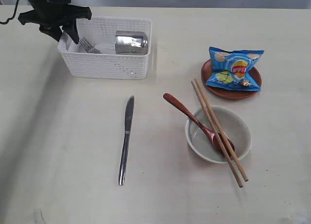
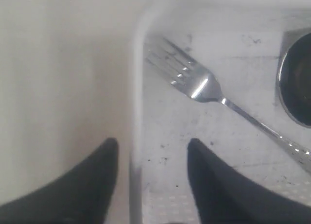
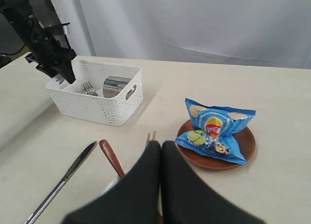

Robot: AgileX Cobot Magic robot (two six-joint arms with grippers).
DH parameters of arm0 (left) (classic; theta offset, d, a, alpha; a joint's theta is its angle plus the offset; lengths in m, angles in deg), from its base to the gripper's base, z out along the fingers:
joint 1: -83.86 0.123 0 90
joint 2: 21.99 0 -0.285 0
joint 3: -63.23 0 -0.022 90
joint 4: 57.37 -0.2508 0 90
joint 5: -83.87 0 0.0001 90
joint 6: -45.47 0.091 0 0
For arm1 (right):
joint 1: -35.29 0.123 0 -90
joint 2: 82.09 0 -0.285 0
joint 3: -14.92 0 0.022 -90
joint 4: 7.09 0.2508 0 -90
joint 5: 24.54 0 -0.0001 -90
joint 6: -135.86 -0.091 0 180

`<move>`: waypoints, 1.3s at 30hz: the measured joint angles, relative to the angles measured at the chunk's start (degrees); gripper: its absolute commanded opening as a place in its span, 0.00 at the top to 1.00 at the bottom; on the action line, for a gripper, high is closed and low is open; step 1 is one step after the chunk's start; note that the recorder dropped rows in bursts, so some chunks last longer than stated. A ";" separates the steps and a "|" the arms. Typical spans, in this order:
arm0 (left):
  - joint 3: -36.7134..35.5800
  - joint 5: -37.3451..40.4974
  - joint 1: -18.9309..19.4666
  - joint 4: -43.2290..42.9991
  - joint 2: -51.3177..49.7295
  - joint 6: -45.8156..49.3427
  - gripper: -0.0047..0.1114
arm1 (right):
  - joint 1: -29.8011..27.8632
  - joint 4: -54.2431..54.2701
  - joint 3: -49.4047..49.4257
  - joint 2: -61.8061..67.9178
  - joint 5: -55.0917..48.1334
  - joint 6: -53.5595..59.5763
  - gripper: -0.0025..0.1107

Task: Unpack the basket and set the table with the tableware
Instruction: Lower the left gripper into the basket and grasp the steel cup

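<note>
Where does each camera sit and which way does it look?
Exterior view: high over the table, looking down at the basket, knife and bowl; the left end effector shows at the basket's end.
Left wrist view: on the left wrist, looking down into the basket at the fork; its open fingers straddle the rim.
Right wrist view: on the right wrist, low, looking across the table toward the basket; the shut right end effector shows.
Shared: all three show the fork and the steel cup.
</note>
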 measured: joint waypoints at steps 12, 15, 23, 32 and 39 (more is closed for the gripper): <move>9.59 2.32 0.00 0.69 1.76 -0.46 0.63 | 0.00 0.00 0.00 0.00 0.00 0.00 0.98; 11.82 2.32 0.00 5.82 3.89 1.46 0.72 | 0.00 0.00 0.00 0.00 0.00 0.00 0.98; 8.47 5.91 -0.11 32.28 0.98 14.70 0.58 | 0.00 0.00 0.00 0.00 0.00 0.00 0.98; 2.87 4.67 -0.97 33.08 -2.69 18.43 0.57 | 0.00 0.00 0.00 0.00 0.00 0.00 0.98; -2.15 -7.10 -4.40 29.22 -2.69 19.32 0.57 | 0.00 0.00 0.00 0.09 0.00 0.00 0.98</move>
